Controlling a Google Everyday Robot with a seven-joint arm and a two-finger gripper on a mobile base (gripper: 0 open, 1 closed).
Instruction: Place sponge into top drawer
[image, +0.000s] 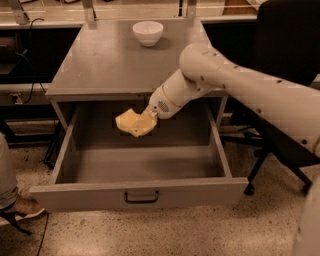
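The top drawer (90, 192) is pulled fully open below the grey cabinet top; it is wide and deep, with a small dark bar handle (141, 197) on its front panel. Its floor is bare. My gripper (139, 125) hangs inside the drawer's opening, above the back middle of its floor, just below the cabinet's front edge. It is shut on the pale-yellow sponge (127, 120), which is held in the air and partly covers the fingers. The white arm reaches in from the right.
A white bowl (148, 32) stands at the back of the cabinet top (100, 60). A black office chair (287, 70) stands close on the right of the drawer. A person's shoe (17, 206) is on the floor at the left.
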